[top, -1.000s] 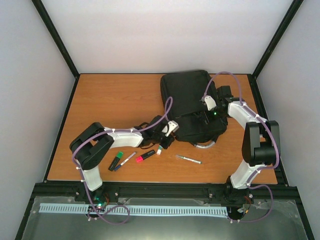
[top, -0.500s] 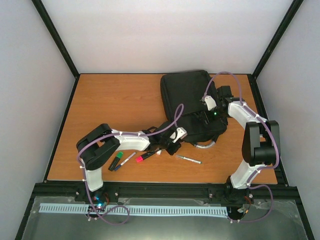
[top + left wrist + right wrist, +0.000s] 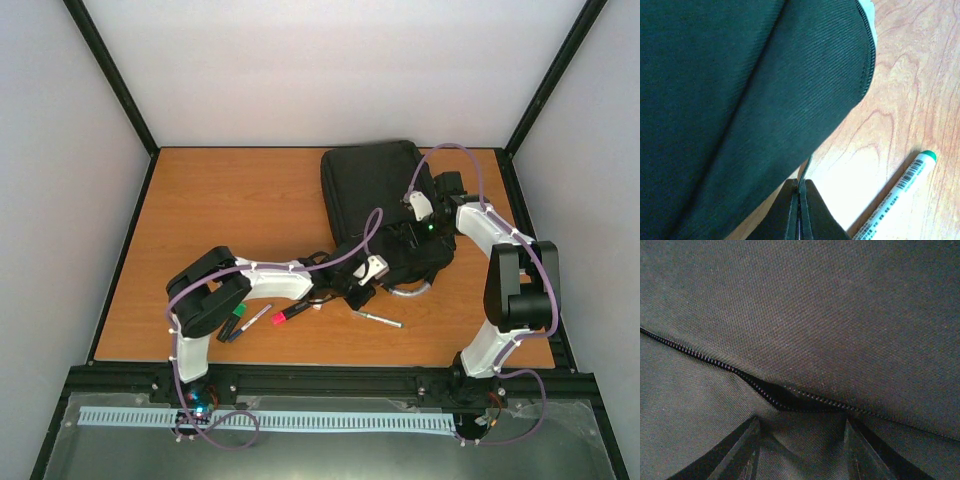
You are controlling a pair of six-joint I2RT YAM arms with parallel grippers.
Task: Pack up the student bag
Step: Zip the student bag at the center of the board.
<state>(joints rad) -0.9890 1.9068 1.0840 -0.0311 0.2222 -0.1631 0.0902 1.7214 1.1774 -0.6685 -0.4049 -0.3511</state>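
Observation:
The student bag (image 3: 375, 190), a big black backpack, lies at the back right of the table. Its dark fabric (image 3: 740, 100) fills most of the left wrist view. My left gripper (image 3: 356, 293) sits at the bag's near left corner. The left gripper (image 3: 800, 192) is shut on a thin zipper pull (image 3: 805, 172) that runs up to the bag's edge. My right gripper (image 3: 405, 240) rests on top of the bag. In its wrist view the right gripper (image 3: 801, 445) holds a fold of the bag's fabric (image 3: 815, 315) just below a slightly parted zipper (image 3: 790, 402).
A grey loop handle (image 3: 410, 292) sticks out at the bag's near end. On the table lie a green marker (image 3: 233, 322), a thin pen (image 3: 255, 320), a red marker (image 3: 290, 312) and a silver pen (image 3: 377, 319). A white pen with a green end (image 3: 900, 192) lies beside my left fingers.
My left arm has moved to the right along the bag's near edge, still shut. The right arm and the pens have not moved.

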